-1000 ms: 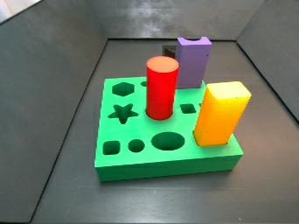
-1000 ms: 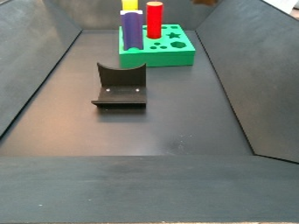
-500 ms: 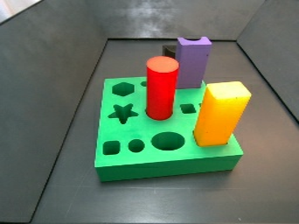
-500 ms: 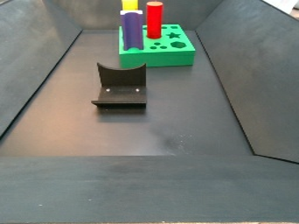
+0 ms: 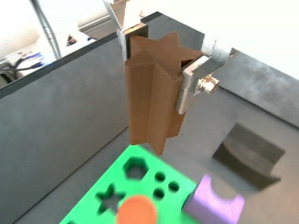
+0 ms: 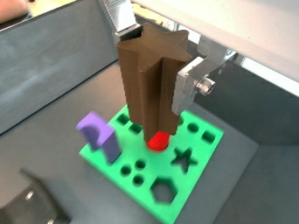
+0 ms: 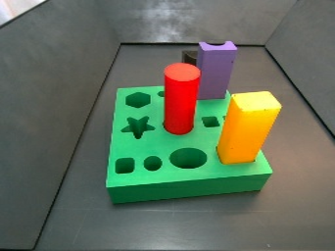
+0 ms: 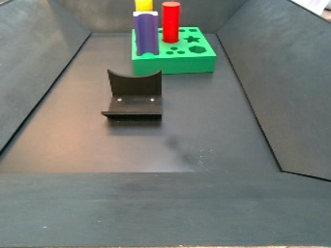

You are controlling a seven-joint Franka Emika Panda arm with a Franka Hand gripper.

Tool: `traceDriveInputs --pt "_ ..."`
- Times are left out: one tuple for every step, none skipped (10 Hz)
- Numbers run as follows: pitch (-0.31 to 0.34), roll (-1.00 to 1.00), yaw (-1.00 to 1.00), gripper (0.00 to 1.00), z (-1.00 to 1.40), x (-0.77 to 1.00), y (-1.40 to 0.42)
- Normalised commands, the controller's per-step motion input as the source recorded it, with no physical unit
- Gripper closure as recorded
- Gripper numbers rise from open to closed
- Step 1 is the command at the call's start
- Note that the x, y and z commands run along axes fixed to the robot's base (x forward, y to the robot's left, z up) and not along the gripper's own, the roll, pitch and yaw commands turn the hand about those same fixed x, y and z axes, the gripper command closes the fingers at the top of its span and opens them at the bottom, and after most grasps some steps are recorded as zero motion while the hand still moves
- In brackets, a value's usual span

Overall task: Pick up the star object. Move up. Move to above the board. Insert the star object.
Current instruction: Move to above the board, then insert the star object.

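Between the earlier side pictures and the present ones nothing on the floor has shifted: the board (image 7: 183, 147), the pegs standing in it and the fixture (image 8: 134, 95) sit exactly where they were, and no arm or gripper enters either side view, then or now.

The gripper (image 5: 162, 61) shows only in the wrist views, high above the floor, clenched on the star object (image 5: 152, 92). In both wrist views its silver fingers (image 6: 191, 80) press against opposite sides of the brown ridged peg near its upper end, and the peg hangs upright below them. In a wrist view the peg's lower end hangs over the green board (image 6: 163, 159), hiding most of the red cylinder (image 6: 156, 139); it is well above the board, not touching it.

The board holds three pieces. The red cylinder (image 7: 179, 96) stands upright in a hole near the middle. The purple notched block (image 7: 216, 67) stands at the far edge in a side view, and the yellow block (image 7: 248, 125) stands at the near right corner. The star hole (image 7: 136, 125), the hexagon hole (image 7: 135, 98), the large round hole (image 7: 189, 157), a small round hole and a square hole are open.

The fixture stands on the dark floor, well apart from the board, nearer the camera in a side view, and carries nothing.
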Motion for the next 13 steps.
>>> traceDriveInputs --pt "0.130 0.02 0.01 1.00 0.11 0.25 -0.52" --pt "0.102 0.03 0.01 1.00 0.07 0.15 -0.27" --pt "0.081 0.04 0.01 1.00 0.05 0.10 -0.17" --pt "0.000 0.00 0.00 1.00 -0.02 0.00 0.00" --pt "-0.074 0.04 0.00 1.00 -0.29 -0.19 -0.12" --pt "-0.049 0.26 0.04 1.00 -0.34 -0.51 -0.17" --pt "-0.090 0.38 0.11 1.00 -0.55 -0.64 -0.26" --pt "-0.150 0.34 0.14 1.00 -0.64 -0.55 -0.30" --pt "-0.187 0.31 0.18 1.00 -0.65 -0.50 -0.30" --pt "-0.219 0.23 0.21 1.00 -0.67 -0.36 -0.32" --pt "-0.197 0.11 0.13 1.00 -0.69 -0.17 -0.24" --pt "-0.124 0.00 0.00 1.00 -0.70 0.00 -0.20" --pt "-0.041 0.06 -0.21 1.00 -0.83 0.07 -0.15"
